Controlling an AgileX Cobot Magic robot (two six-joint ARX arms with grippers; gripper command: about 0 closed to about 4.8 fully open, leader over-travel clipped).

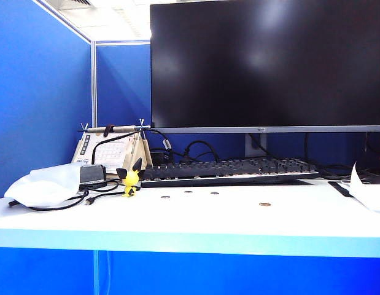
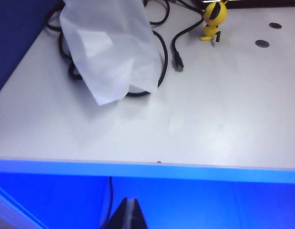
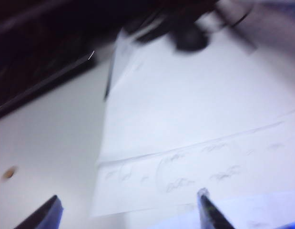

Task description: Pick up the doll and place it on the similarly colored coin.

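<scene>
The yellow doll [image 1: 131, 178] with black-tipped ears stands upright on the white table, in front of the keyboard's left end; the left wrist view shows the doll [image 2: 215, 16] far from that gripper. The golden coin [image 1: 264, 204] lies flat toward the table's right, and shows as a blurred coin [image 3: 9, 173] in the right wrist view. My left gripper [image 2: 130, 201] is shut and empty, off the table's front edge by the blue panel. Over a sheet of paper [image 3: 195, 124], my right gripper [image 3: 128, 199] stands open and holds nothing. Neither gripper shows in the exterior view.
Three darker coins [image 1: 188, 192] lie in a row between doll and golden coin. A white plastic bag [image 1: 45, 184] and black cables [image 2: 178, 45] sit left of the doll. A black keyboard [image 1: 229, 170] and a monitor [image 1: 266, 64] stand behind.
</scene>
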